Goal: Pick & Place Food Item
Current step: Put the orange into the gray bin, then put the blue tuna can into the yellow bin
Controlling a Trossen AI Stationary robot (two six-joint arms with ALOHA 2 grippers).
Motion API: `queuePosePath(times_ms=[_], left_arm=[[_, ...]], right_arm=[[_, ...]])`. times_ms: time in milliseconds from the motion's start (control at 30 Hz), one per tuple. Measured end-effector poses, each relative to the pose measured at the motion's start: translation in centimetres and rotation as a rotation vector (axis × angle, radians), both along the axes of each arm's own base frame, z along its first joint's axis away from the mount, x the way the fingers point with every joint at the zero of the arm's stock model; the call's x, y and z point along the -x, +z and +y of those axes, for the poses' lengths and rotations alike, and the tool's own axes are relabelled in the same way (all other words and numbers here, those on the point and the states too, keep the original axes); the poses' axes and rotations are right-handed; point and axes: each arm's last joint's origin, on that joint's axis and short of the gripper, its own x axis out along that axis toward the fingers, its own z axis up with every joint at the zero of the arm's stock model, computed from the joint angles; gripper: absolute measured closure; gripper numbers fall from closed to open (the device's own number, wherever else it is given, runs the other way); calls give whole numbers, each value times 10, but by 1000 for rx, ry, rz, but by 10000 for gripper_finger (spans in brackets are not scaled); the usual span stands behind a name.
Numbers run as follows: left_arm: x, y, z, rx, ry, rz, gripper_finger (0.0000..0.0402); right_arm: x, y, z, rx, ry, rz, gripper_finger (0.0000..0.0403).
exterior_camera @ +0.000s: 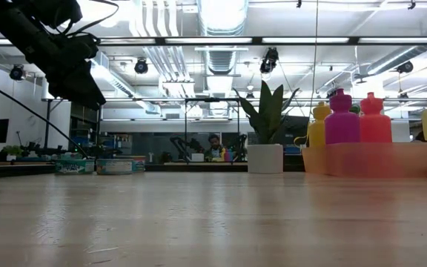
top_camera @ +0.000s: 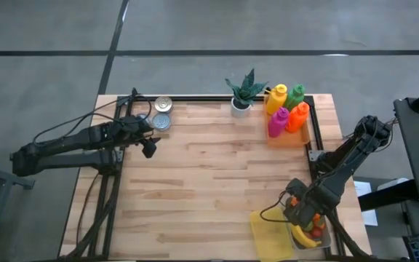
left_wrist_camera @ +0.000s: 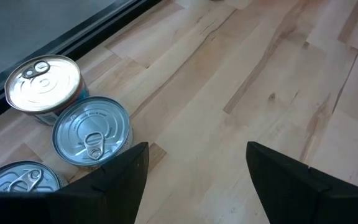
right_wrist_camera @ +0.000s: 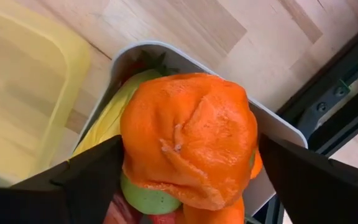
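Bin: grey bin (right_wrist_camera: 278,127) at the table's near right corner holds mixed fruit, with an orange fruit (right_wrist_camera: 188,140) on top, a banana (top_camera: 305,236) and something green under it.
Right gripper: right gripper (right_wrist_camera: 188,163) hangs over the bin with its fingers spread wide on either side of the orange fruit; whether the pads touch it I cannot tell, and nothing is clamped.
Yellow tray: yellow tray (top_camera: 268,231) lies just beside the bin, toward the table's middle; its near end is cut off in the high view.
Table middle: bare wood of the table (top_camera: 217,175) lies between the two arms.
Left gripper: left gripper (left_wrist_camera: 194,165) hovers at the far left, fingers apart and holding nothing.
Cans: three cans (left_wrist_camera: 92,130) stand close together just ahead of it by the table's edge; one is half cut off in the wrist view.
Far side: potted plant (top_camera: 243,93) stands at the far edge, near an orange holder (top_camera: 291,135) with four coloured bottles (top_camera: 286,108).
Hard to make out: contents deep in the bin are hidden by the orange fruit and the arm above.
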Motion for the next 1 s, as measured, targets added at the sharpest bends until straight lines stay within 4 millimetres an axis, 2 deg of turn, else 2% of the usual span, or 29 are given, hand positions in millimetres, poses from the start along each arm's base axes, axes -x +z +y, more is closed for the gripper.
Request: queuePosePath(times_ms=[300,567,800,1000], left_arm=[[0,0,0,0,0,0,126],[0,0,0,0,0,0,126],[0,0,0,0,0,0,126],[0,0,0,0,0,0,126]], right_arm=[[4,2,-1,-41,0,70,25],[8,25,-5,-72,0,34,25],[10,42,-13,31,19,-20,25],[10,59,-20,120,80,-153,25]])
